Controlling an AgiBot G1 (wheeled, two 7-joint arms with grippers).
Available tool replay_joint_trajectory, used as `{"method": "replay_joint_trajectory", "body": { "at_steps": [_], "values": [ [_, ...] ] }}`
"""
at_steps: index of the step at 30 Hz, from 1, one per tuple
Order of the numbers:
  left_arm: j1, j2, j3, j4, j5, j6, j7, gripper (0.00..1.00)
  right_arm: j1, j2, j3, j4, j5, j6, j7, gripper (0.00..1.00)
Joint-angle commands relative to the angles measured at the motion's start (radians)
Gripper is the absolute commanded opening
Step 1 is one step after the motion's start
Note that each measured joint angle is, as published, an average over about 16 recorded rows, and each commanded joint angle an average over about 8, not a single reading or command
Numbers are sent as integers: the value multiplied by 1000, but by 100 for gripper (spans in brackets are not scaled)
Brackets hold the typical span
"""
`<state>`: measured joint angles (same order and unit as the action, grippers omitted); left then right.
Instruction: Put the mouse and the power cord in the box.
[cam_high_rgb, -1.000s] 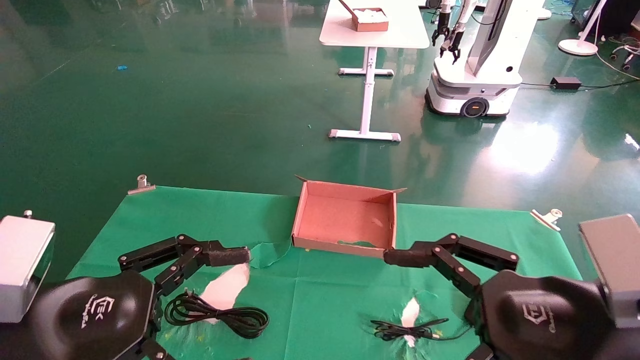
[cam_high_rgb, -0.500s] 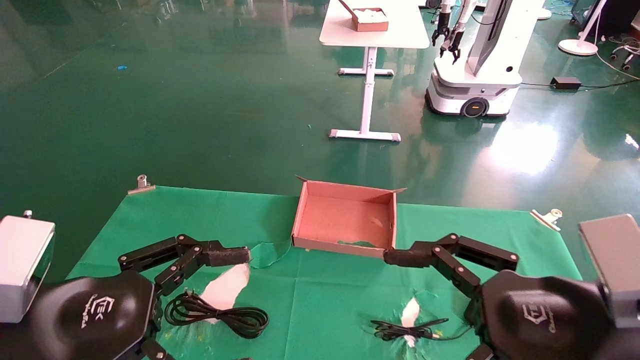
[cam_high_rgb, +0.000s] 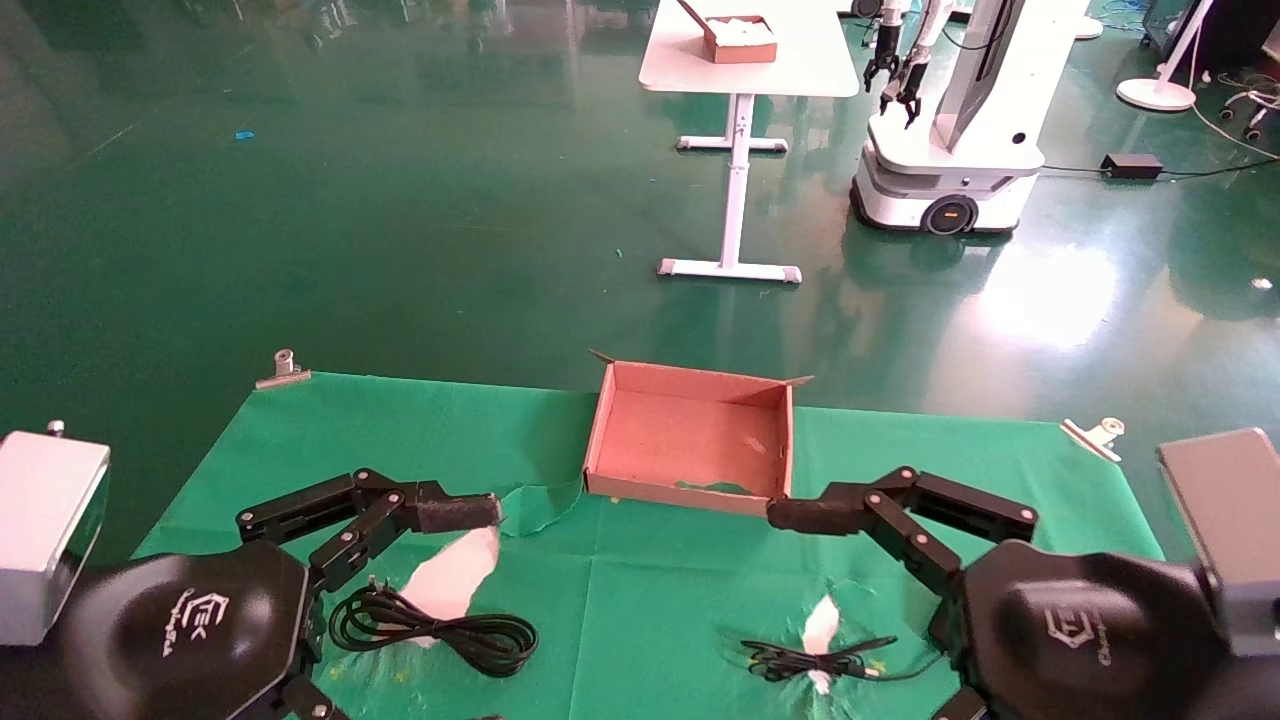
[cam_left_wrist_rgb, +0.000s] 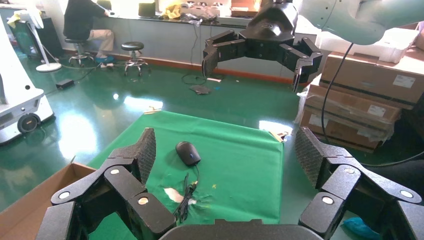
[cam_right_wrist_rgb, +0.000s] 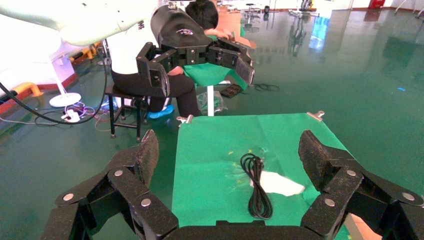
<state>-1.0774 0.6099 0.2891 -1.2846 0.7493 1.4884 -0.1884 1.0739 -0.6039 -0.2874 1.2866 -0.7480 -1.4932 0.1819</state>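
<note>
Both of my pincers hang wide apart and hold nothing: the left pincer (cam_high_rgb: 400, 500) over the surface's (cam_high_rgb: 640, 600) near left, the right pincer (cam_high_rgb: 850, 500) over its near right. Nearest me, the power cord (cam_high_rgb: 435, 628) lies coiled beside the left arm, on a white tear in the green cloth (cam_high_rgb: 300, 440). I see the mouse (cam_left_wrist_rgb: 188, 152) in the left wrist view on the cloth, its thin cable (cam_high_rgb: 815, 662) bundled near my right arm. Farther out, the box (cam_high_rgb: 688, 487) sits at the middle, between the fingertips. Beyond it stands another robot (cam_high_rgb: 950, 120).
</note>
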Motion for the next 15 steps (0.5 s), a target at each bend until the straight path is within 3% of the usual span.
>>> {"method": "replay_joint_trajectory", "body": {
  "at_steps": [1,7,11,15],
  "values": [
    [1,2,-3,2,-11,1,-2,100,0,-3,3,-3,12,-1,3,100],
    [-18,-17,41,-23,136,-21,8,100,3,30,-47,34,-168,20,-29,100],
    [-69,-11,107,-41,346,-59,18,100,15,41,-92,55,-320,52,-38,100],
    [-136,36,182,-34,577,-104,33,100,21,43,-103,56,-363,71,-30,100]
  ]
}}
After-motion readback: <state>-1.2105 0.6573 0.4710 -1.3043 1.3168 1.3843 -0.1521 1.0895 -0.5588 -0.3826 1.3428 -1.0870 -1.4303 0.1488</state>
